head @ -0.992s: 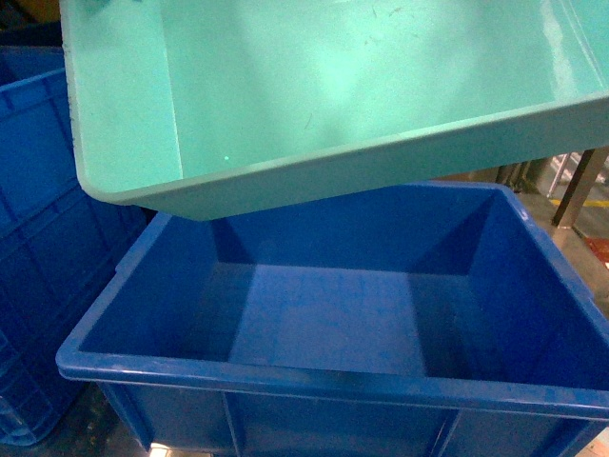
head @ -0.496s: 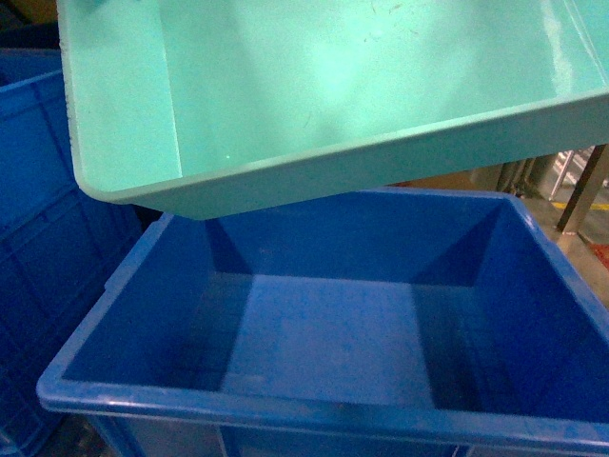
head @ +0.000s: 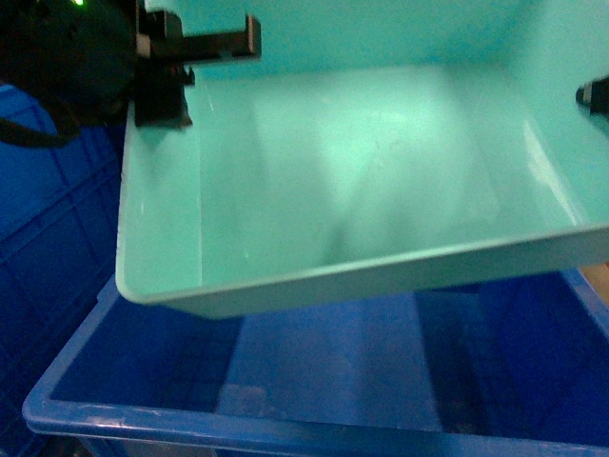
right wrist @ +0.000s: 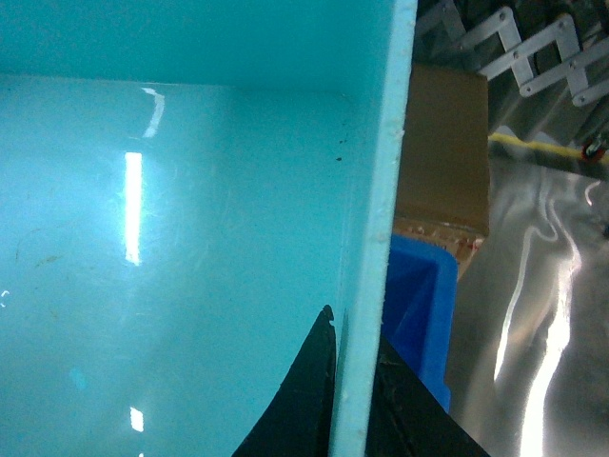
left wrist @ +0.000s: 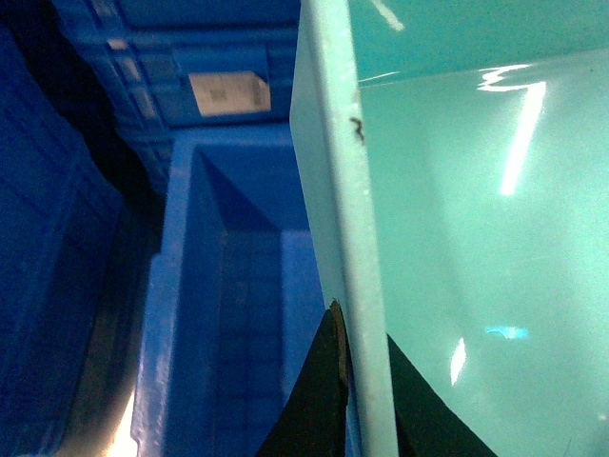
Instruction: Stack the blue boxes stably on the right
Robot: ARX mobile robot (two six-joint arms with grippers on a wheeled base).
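There are two blue boxes for the job. One is a light turquoise tub (head: pixel 362 181), and it fills the top and middle of the head picture. One is a bigger royal-blue tub (head: pixel 314 419), low in the picture, right under the turquoise one. The turquoise tub is tilted and held up in the air above it. Dark-blue ribbed crates (head: pixel 48 248) stand at the left edge; I cannot count them well.

There are two grippers. The left gripper (left wrist: pixel 357 381) pinches the turquoise tub's left wall, one black finger inside and one outside. In the head picture it sits at the upper left. The right gripper (right wrist: pixel 352 390) pinches the right wall the same way, rim squeezed between its two fingers. A brown cardboard box (right wrist: pixel 442 152) shows at the upper right of the right wrist picture.
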